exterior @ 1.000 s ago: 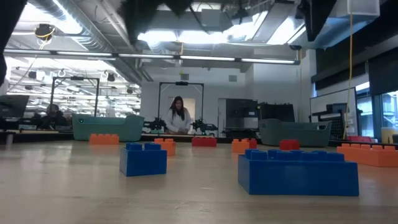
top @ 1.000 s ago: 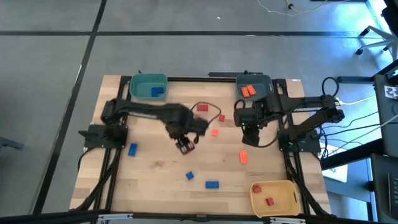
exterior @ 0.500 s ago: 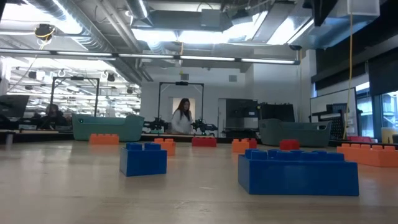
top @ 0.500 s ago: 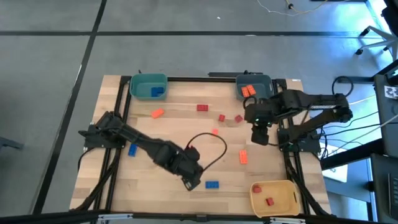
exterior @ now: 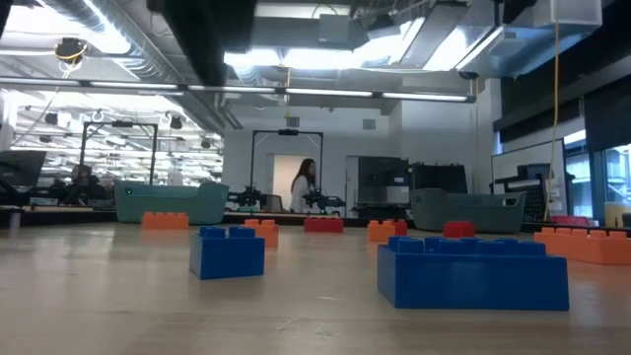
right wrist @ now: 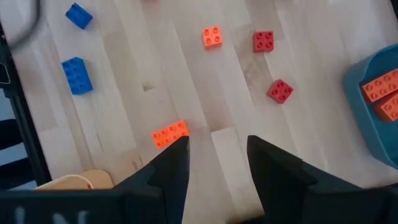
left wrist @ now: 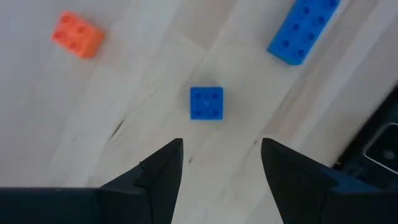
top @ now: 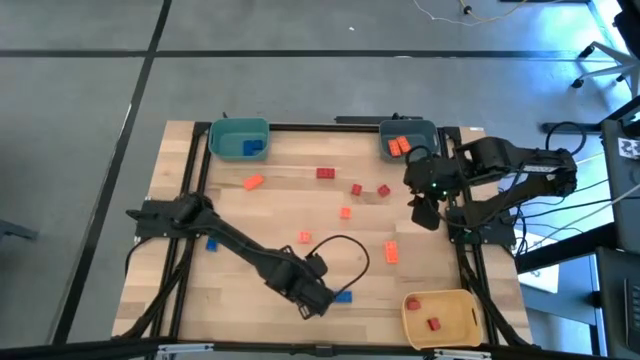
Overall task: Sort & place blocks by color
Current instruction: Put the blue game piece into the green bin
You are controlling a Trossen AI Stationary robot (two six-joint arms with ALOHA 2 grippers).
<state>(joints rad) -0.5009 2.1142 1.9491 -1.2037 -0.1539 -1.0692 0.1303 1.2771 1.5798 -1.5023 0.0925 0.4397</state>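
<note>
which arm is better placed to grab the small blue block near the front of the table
Left. The left gripper hangs over the small blue block with open jaws and nothing held. The right gripper is at the far right side, by the grey-blue bin.

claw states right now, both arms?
Left claw: open, empty, above small square blue plastic brick.
Right claw: open, empty, near short rectangular orange plastic brick.

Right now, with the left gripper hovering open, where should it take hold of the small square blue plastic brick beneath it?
Come straight down on the small square blue plastic brick and pinch two opposite flat side walls. It lies flat, studs up, apart from other bricks. The left gripper is open, empty and nearly lined up with it.
</note>
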